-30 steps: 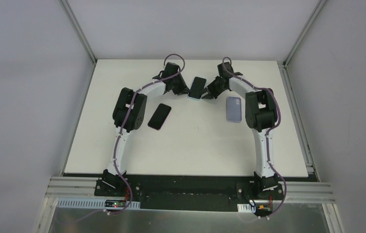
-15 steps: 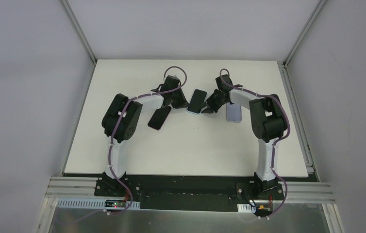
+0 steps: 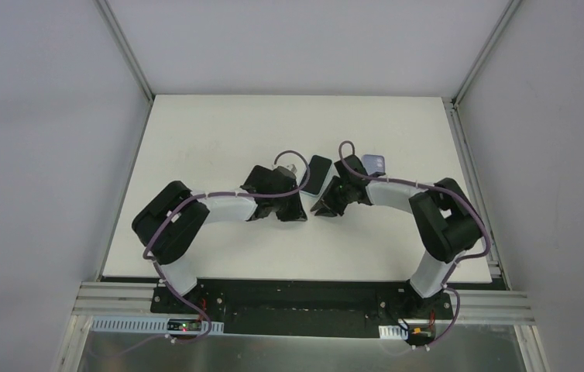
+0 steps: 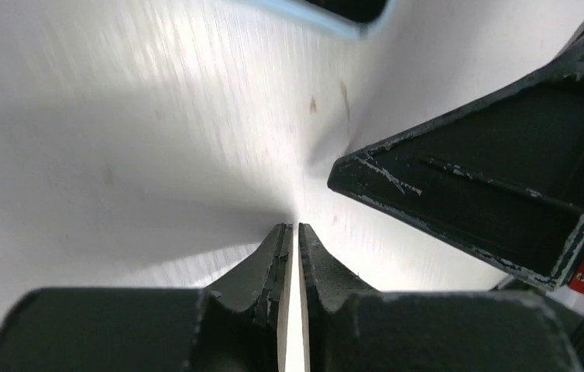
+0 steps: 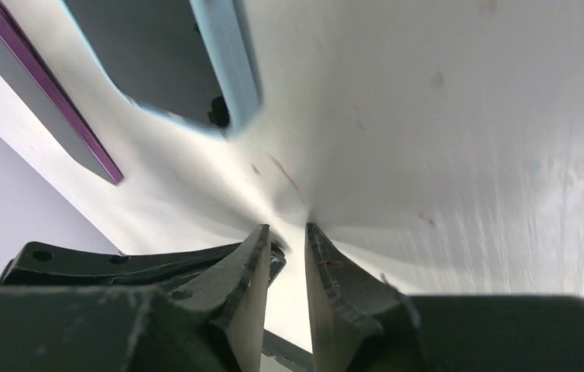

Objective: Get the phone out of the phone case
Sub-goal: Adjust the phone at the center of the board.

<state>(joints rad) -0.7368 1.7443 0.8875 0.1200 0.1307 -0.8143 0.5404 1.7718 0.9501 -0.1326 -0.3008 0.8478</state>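
The phone, dark-screened, sits in its light-blue phone case [image 3: 319,173] flat on the white table; the case's corner also shows in the right wrist view [image 5: 236,70] and its rim in the left wrist view [image 4: 297,12]. My left gripper [image 3: 290,211] [image 4: 295,226] is shut and empty, low over bare table just near-left of the phone. My right gripper [image 3: 324,206] [image 5: 287,226] hovers near-right of the phone, its jaws a narrow gap apart with nothing between them. The two grippers face each other closely.
A lavender phone-shaped slab [image 3: 376,163] lies behind the right arm, partly covered. A dark phone with a purple edge [image 5: 37,81] lies beyond the blue case in the right wrist view; the left arm hides it from above. The right gripper's finger [image 4: 498,178] crowds the left wrist view.
Both arms have swung toward the near side, and the cased phone has shifted nearer too. The grippers now sit nearer than the phone. The left jaws have closed.
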